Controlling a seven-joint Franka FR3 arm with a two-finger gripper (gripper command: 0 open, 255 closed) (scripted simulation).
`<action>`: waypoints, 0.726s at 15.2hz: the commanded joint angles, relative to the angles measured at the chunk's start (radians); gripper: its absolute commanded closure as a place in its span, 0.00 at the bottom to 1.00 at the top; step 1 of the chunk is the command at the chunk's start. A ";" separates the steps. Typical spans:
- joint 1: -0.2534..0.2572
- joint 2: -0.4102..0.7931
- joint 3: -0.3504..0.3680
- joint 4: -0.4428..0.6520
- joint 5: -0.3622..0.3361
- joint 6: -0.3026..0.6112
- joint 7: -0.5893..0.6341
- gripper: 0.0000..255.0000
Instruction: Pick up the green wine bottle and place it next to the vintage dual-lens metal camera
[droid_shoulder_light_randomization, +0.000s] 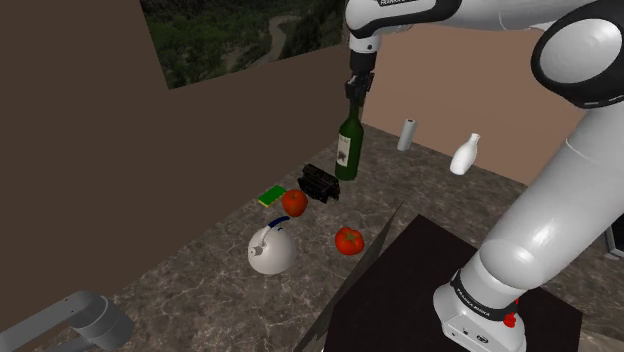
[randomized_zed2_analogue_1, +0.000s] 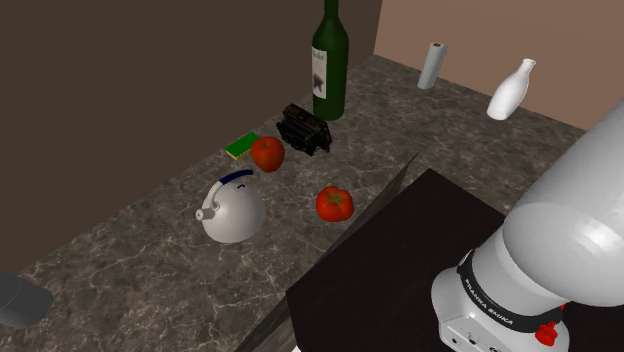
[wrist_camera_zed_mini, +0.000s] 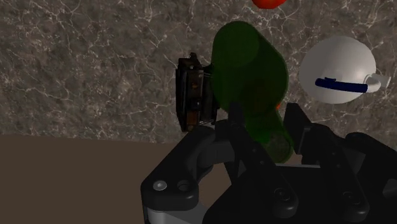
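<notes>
My black gripper (droid_shoulder_light_randomization: 356, 92) squeezed the neck of the tall dark-green wine bottle (droid_shoulder_light_randomization: 348, 150). It was upright near the marbled stone counter's (droid_shoulder_light_randomization: 200, 260) back edge, just beside the black boxy camera (droid_shoulder_light_randomization: 320, 184). I think the bottle was still above the counter. Next I had to lower it gently.

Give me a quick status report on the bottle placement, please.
Gripper shut on green wine bottle neck. Bottle upright, close beside black camera. Nearest tomato past camera, not blocking.

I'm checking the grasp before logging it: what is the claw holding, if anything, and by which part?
The claw clasps the green wine bottle by the top of its neck, from above.
</notes>
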 joint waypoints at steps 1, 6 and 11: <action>-0.018 0.050 -0.017 0.040 0.003 0.013 -0.036 1.00; -0.066 0.204 -0.050 0.191 0.021 0.016 -0.118 1.00; -0.121 0.381 -0.071 0.396 0.046 -0.011 -0.193 1.00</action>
